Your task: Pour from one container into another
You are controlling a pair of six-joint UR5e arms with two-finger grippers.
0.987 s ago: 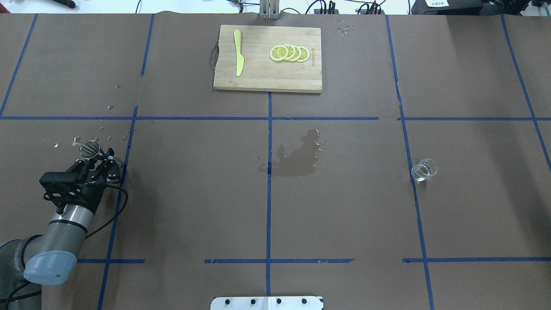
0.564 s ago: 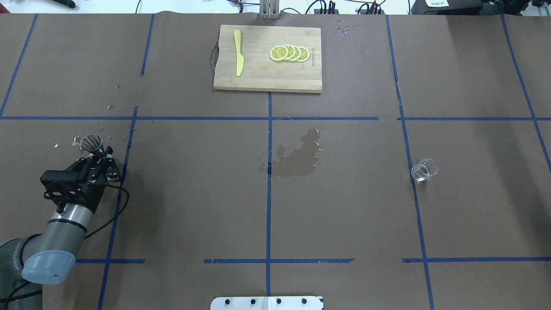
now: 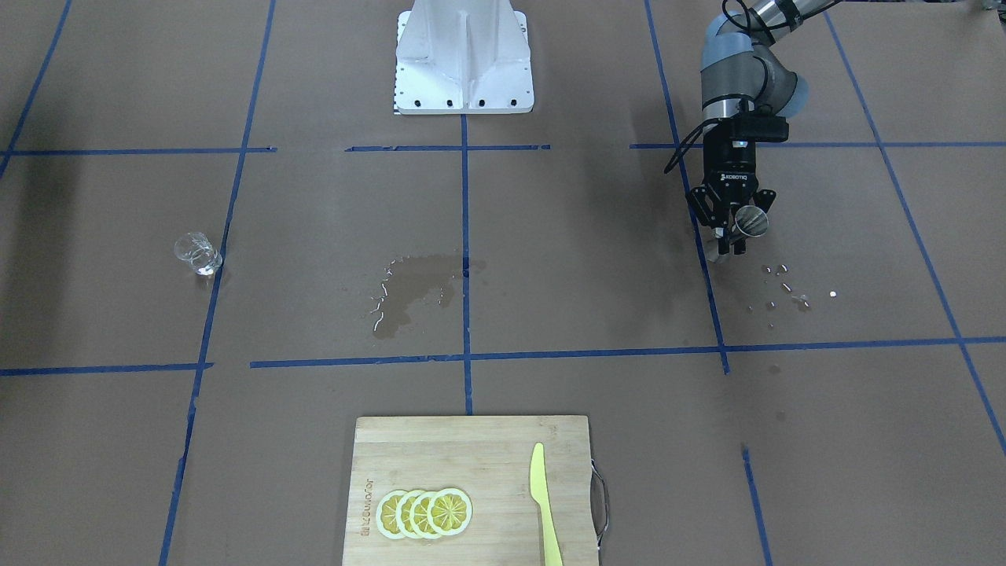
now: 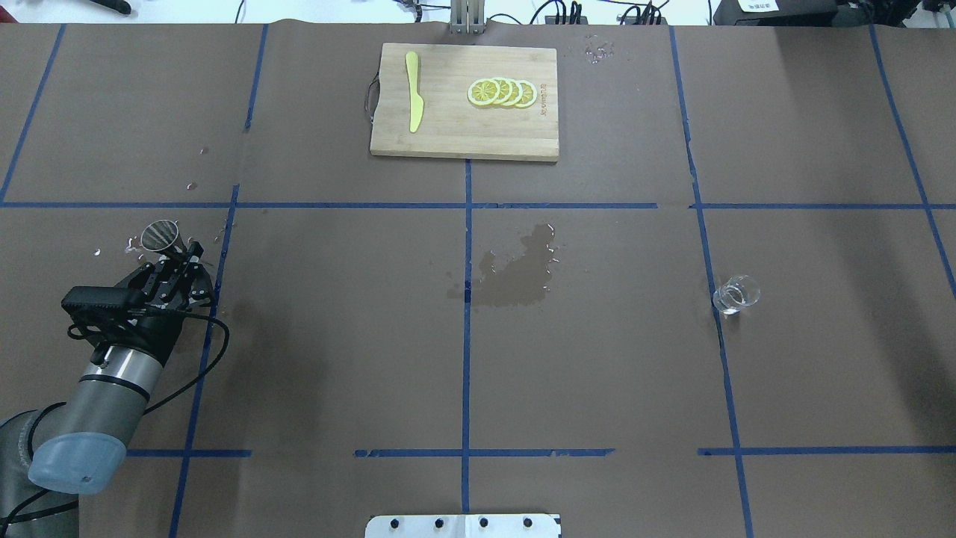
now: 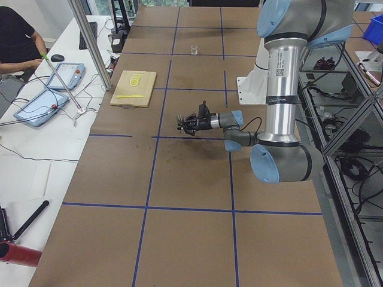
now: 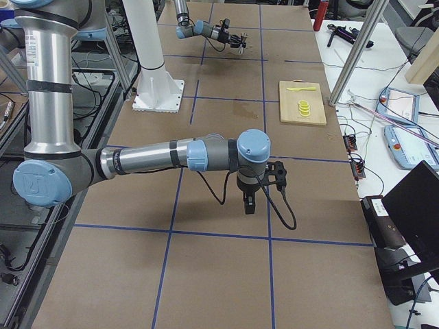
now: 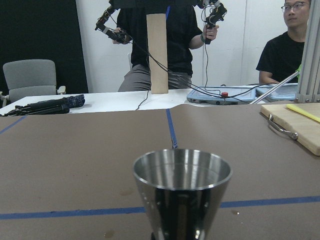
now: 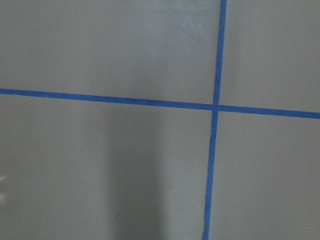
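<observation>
Overall, a brown table [image 4: 336,359] crossed with blue tape lines. Cutting board [image 4: 448,138] at far edge. Wet patch [image 4: 515,276] mid-table. Right gripper [image 6: 248,204] hangs over the table; can't tell its finger spread. Left gripper [image 4: 179,261] is clamped on the steel jigger [image 4: 159,235], held off the table on the robot's left and tipped, mouth toward the far side. Yellow knife [image 4: 413,93] and lemon slices [image 4: 502,92] on board. Glass tumbler [image 4: 736,293] upright on the robot's right, just beside a tape line, well apart from jigger.
</observation>
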